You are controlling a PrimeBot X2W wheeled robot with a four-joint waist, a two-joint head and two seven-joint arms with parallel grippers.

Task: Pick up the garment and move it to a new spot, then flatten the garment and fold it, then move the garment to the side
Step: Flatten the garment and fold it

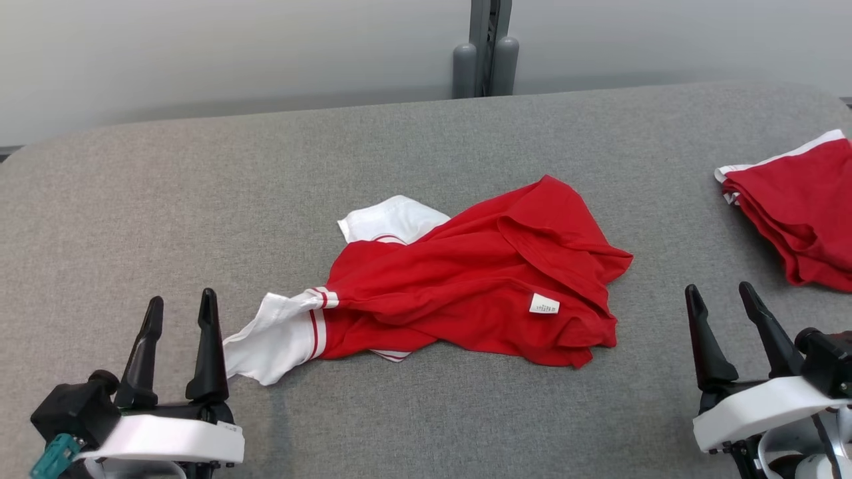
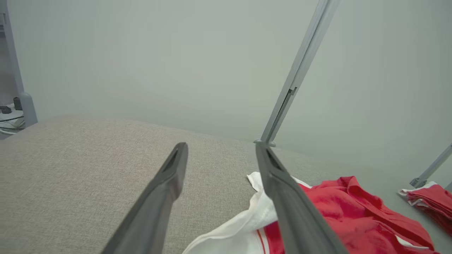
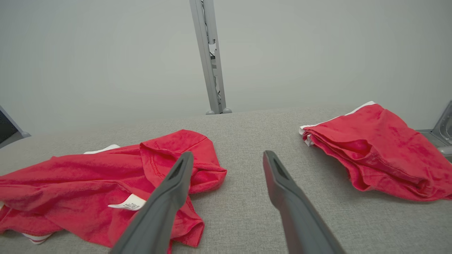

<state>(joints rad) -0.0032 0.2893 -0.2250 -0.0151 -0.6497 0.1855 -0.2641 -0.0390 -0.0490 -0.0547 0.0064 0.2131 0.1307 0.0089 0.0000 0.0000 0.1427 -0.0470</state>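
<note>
Head view, my end of the table (image 1: pixel 200 186): I have the left gripper (image 1: pixel 182 296) and right gripper (image 1: pixel 719 286) at the bottom corners, both with jaws spread and nothing between them. The garment (image 1: pixel 466 279) lies crumpled mid-table, red with white sleeves, one sleeve (image 1: pixel 273 339) just beside the left gripper. A white label (image 1: pixel 544 305) shows on the red cloth. A folded shirt (image 1: pixel 805 213) sits well apart at the right edge. A grey post (image 1: pixel 486 46) rises beyond the far edge.
</note>
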